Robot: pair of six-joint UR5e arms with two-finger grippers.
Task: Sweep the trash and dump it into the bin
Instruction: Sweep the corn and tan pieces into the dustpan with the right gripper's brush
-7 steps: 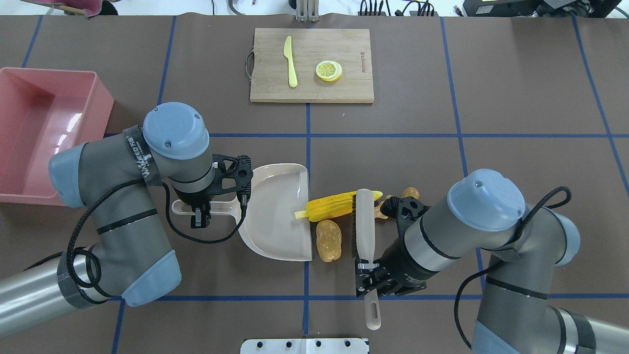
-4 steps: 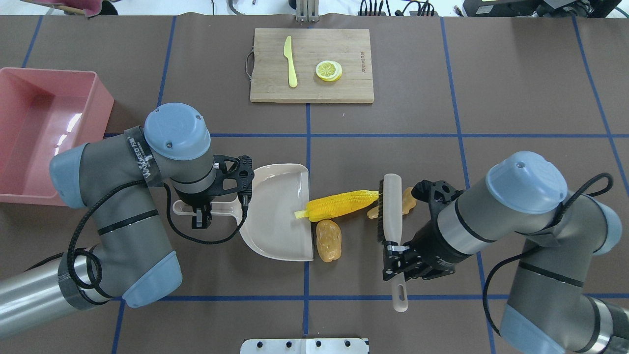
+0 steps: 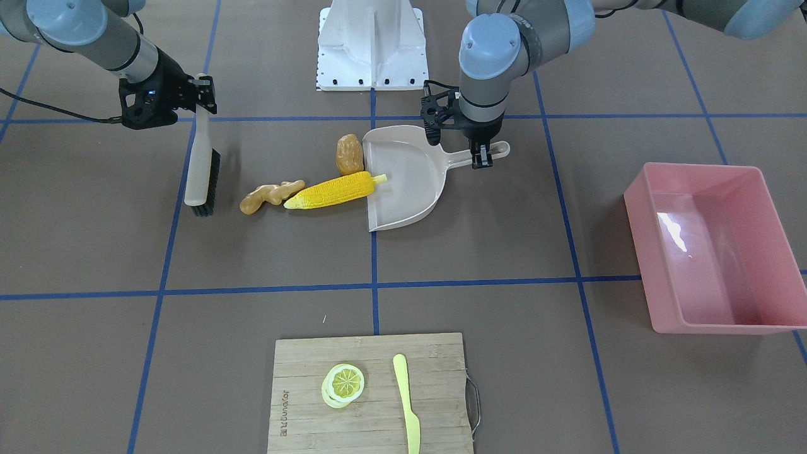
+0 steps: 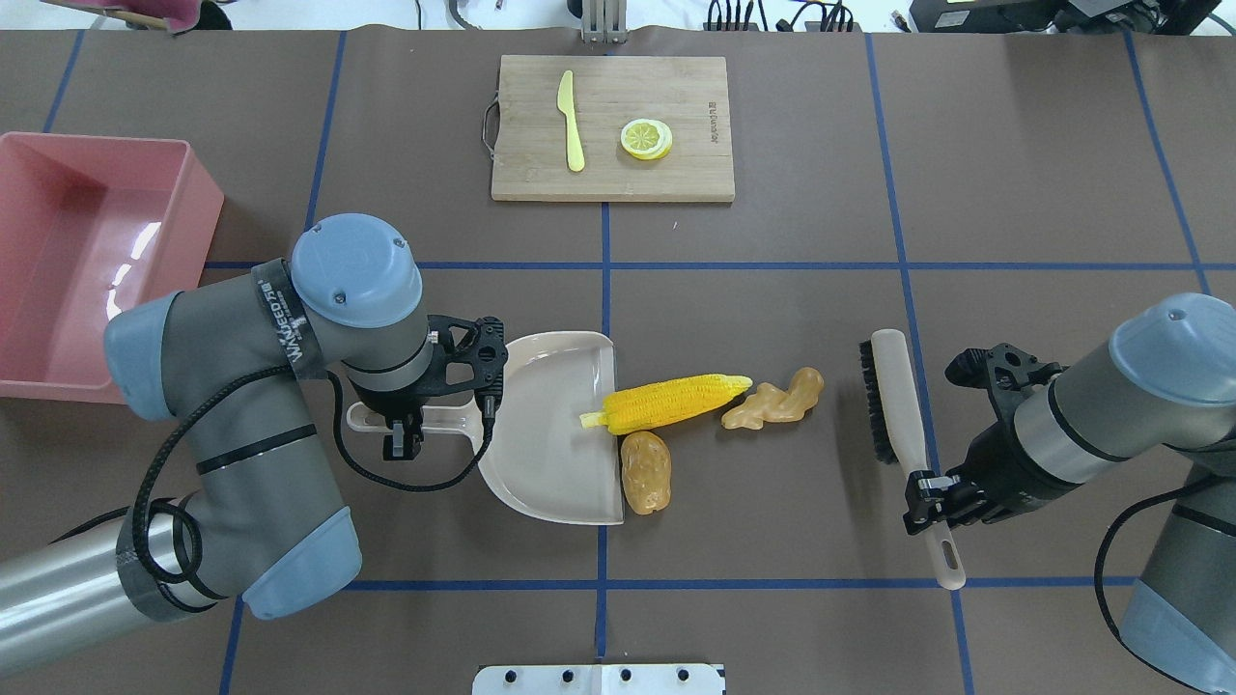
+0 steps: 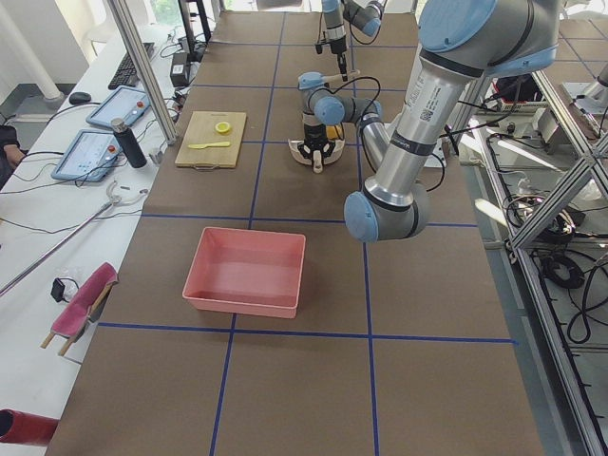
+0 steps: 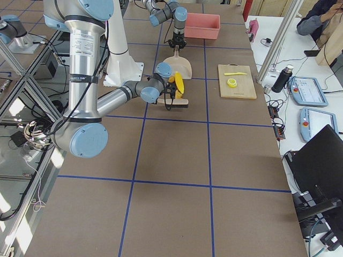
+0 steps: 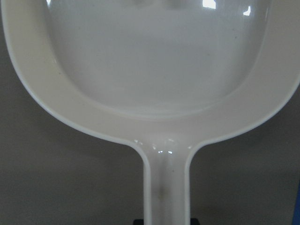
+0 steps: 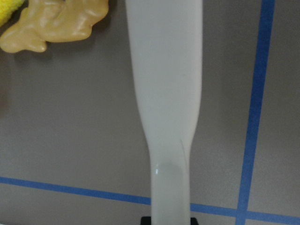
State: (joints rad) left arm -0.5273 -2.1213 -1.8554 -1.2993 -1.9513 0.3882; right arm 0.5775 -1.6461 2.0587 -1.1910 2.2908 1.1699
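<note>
The yellow corn cob (image 4: 666,403) lies with its stem end on the lip of the beige dustpan (image 4: 555,425). The brown potato (image 4: 645,471) sits just outside the lip. The tan ginger root (image 4: 774,401) lies right of the corn's tip. My left gripper (image 4: 401,430) is shut on the dustpan's handle (image 7: 166,187). My right gripper (image 4: 929,492) is shut on the handle of a beige brush (image 4: 898,425), held right of the ginger and apart from it, bristles facing it. The pink bin (image 4: 87,261) stands empty at the far left.
A wooden cutting board (image 4: 676,87) at the back centre carries a pale yellow knife (image 4: 571,121) and a lemon slice (image 4: 646,138). The white base plate (image 4: 599,679) sits at the near edge. Blue tape lines cross the brown table.
My right arm has carried the brush to the right, off the corn and past the ginger. The dustpan has shifted slightly right toward the corn and potato.
</note>
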